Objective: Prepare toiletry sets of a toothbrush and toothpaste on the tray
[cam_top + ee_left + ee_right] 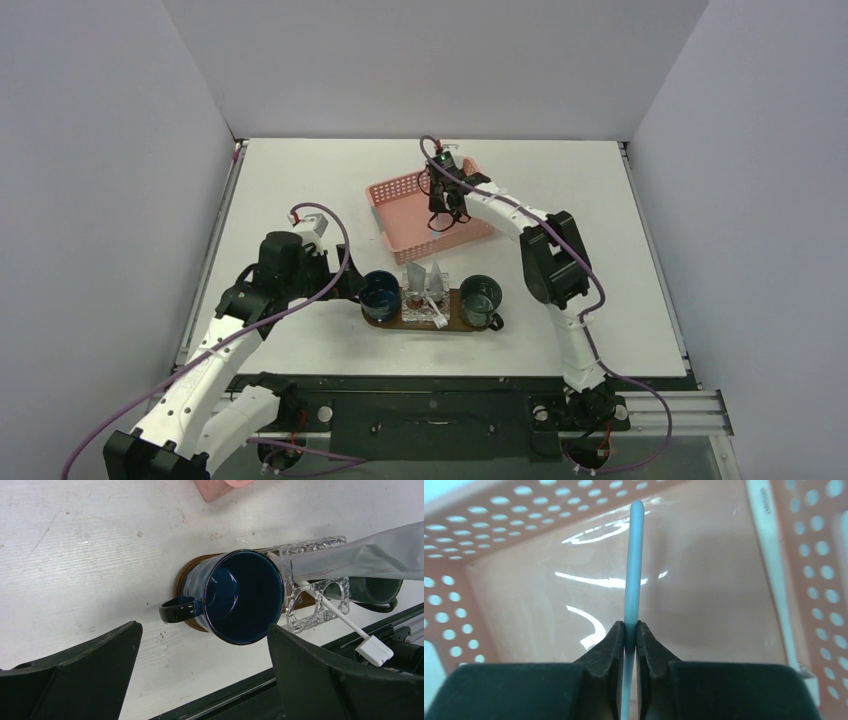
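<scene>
Toothbrush (633,565) gripped (right pincer (629,628)), over basket (549,542)

L arm (215,340) low at near left, elbow bent; L gripper (203,626) spread wide. R arm (545,260) reaches far, wrist pointing down; R gripper (630,630) pinching toothbrush (634,555).

Wide overhead and close wrist views share the basket (405,205).

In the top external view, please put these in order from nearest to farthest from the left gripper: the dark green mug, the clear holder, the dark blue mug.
1. The dark blue mug, on the left end of the tray, just in front of the left gripper and its open jaws.
2. The clear holder, in the tray's middle.
3. The dark green mug, on the right end.
</scene>
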You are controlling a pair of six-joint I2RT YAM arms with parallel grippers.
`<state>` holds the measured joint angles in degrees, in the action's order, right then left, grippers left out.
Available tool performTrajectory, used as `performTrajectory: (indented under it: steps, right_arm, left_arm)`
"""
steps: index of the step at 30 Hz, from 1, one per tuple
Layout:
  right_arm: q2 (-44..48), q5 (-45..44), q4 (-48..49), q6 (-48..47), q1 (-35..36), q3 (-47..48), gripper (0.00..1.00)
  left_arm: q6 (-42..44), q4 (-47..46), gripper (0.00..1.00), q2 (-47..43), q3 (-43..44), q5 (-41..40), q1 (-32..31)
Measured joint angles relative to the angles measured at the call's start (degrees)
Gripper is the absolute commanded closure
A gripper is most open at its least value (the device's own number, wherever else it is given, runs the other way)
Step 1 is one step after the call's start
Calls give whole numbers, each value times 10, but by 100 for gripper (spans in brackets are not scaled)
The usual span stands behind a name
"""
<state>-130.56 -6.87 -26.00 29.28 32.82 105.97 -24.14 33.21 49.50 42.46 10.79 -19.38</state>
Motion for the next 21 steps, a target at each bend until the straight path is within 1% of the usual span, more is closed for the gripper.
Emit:
performTrajectory:
  steps: [8, 16, 21]
  right_arm:
    - [97, -6, 62, 17, -7, -47, 100]
    - [205, -5, 119, 36, -9, -110, 100]
    - [277, 2, 150, 56, -9, -165, 100]
  left_arm:
    - [0, 0, 4, 3, 0, 5, 0]
    - [-5, -1, 4, 6, 1, 34, 0]
    - [-9, 1, 4, 12, 31, 57, 0]
